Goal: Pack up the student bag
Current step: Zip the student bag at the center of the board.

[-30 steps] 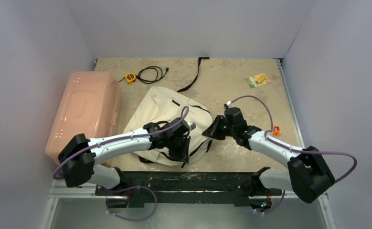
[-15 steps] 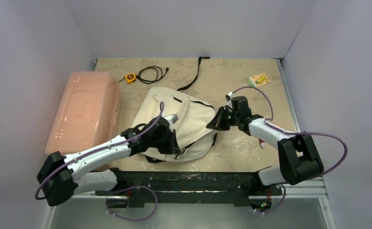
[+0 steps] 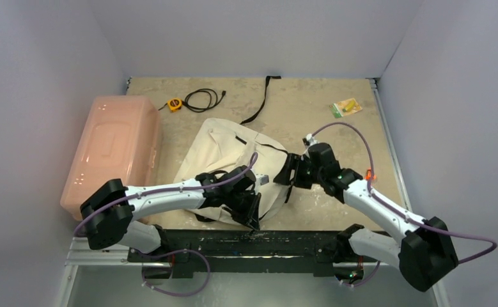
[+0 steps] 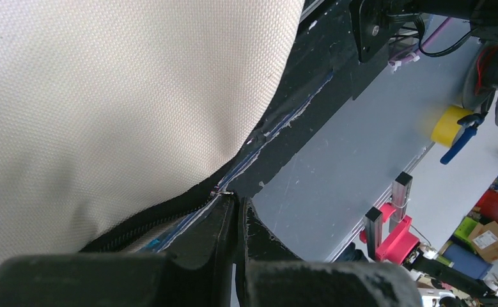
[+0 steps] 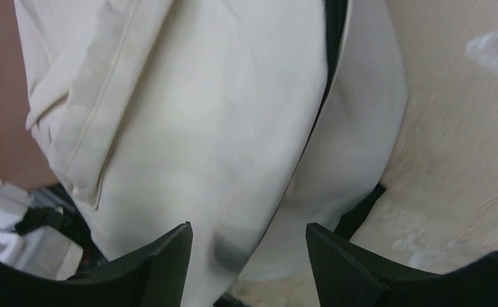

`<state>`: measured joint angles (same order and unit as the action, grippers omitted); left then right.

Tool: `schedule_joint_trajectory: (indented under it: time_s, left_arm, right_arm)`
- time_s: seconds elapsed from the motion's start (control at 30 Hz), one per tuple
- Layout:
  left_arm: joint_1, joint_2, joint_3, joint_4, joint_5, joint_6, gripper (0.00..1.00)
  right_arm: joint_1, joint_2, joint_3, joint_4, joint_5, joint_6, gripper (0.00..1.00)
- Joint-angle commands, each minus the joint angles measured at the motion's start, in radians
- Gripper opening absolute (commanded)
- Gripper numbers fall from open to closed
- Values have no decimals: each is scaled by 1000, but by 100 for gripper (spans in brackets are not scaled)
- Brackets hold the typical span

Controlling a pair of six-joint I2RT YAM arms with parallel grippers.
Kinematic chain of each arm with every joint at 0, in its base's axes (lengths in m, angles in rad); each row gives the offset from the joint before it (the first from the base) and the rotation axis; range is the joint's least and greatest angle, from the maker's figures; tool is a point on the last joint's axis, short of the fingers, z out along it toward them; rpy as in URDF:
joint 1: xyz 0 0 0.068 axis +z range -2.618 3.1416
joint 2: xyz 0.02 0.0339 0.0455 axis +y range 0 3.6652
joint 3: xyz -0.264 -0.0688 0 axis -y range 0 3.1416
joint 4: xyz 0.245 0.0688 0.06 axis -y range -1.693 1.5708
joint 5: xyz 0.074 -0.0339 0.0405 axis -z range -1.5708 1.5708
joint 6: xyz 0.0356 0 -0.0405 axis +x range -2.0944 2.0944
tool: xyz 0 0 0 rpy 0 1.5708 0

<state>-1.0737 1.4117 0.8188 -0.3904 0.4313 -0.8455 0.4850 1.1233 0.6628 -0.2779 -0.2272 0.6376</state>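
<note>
Beside the student bag (image 3: 214,153), left hand (image 4: 238,208) closed at the zipper (image 4: 137,231), wrist-view detail only; right hand (image 5: 247,230) spread.

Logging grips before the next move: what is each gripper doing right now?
Left gripper: shut, tips at the zipper of the bag.
Right gripper: open, holding nothing.

Robotics lab test cell: bench (image 3: 310,96) boxed in by plain white walls (image 3: 246,32); left arm (image 3: 163,192) and right arm (image 3: 374,201) bolted to black rail (image 3: 297,243) at near edge. Past that edge, tape roll (image 4: 446,125), blue clamp (image 4: 461,134), aluminium posts (image 4: 399,192), cardboard box (image 4: 492,240).
</note>
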Motion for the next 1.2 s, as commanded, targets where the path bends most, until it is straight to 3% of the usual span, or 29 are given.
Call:
schedule_joint_trajectory:
  time_s: [0.0, 0.2, 0.3, 0.33, 0.37, 0.4, 0.5, 0.67, 0.83, 1.17]
  left_arm:
    - [-28, 3, 60, -42, 28, 25, 0]
    - [-40, -19, 94, -79, -16, 35, 0]
    - [-42, -6, 113, -103, -48, 39, 0]
    - [-42, 1, 120, -131, -75, 36, 0]
    - [-42, 7, 126, -174, -116, 28, 0]
    - [-41, 9, 129, -233, -180, 10, 0]
    - [-27, -1, 117, -428, -367, -75, 0]
    - [52, -81, 13, -591, -514, -173, 0]
    - [139, -176, -59, -584, -525, -170, 0]
    - [139, -204, -137, -613, -492, -186, 0]
  right_arm:
    - [114, -103, -140, 105, -62, 282, 70]
    - [230, -67, -208, 265, -32, 483, 63]
    - [264, -32, -204, 312, 0, 510, 52]
    - [264, -34, -201, 311, 1, 501, 38]
    - [256, -39, -199, 301, 18, 499, 12]
    - [225, -49, -193, 270, 32, 481, 0]
    - [69, -82, -197, 220, -14, 381, 0]
    - [-116, -66, -197, 201, -129, 219, 0]
    - [-145, -42, -191, 197, -144, 159, 0]
    - [-217, -16, -136, 94, -99, 1, 0]
